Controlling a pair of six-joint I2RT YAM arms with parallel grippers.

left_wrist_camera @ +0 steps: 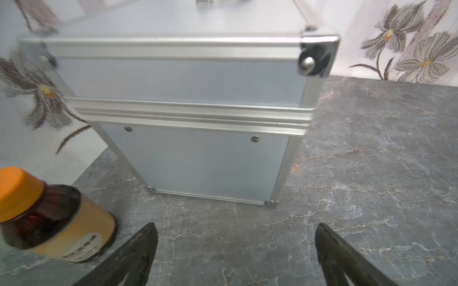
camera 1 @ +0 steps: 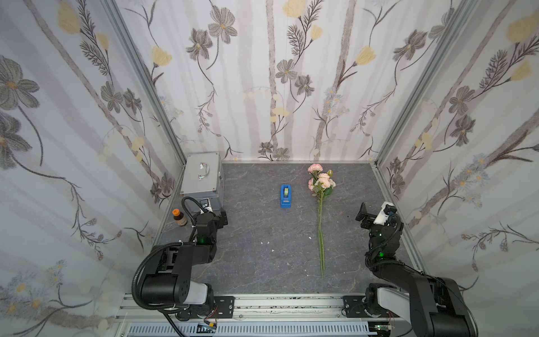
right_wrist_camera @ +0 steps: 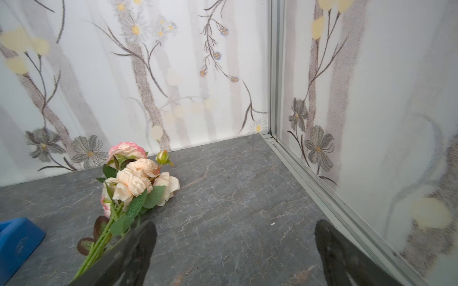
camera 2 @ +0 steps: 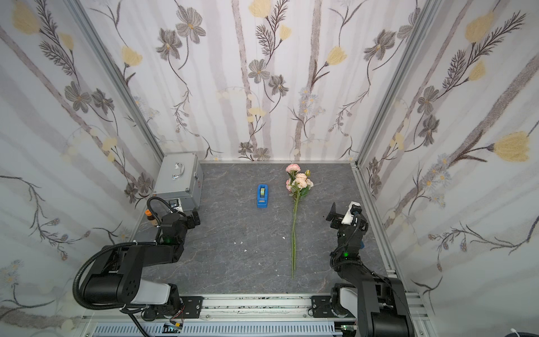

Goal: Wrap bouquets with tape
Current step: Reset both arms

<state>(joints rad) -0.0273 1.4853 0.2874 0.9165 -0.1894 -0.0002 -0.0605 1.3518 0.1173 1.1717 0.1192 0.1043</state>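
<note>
Matte black left claw and right claw: we record both spread wide, empty. Pink-cream rose bouquet lies flat on veined grey table, blue plastic tape dispenser near its blooms.

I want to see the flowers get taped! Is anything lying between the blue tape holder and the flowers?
Nothing. Only bare grey table lies between the tape holder and the flowers; they sit side by side, apart. Both top views show it.
</note>
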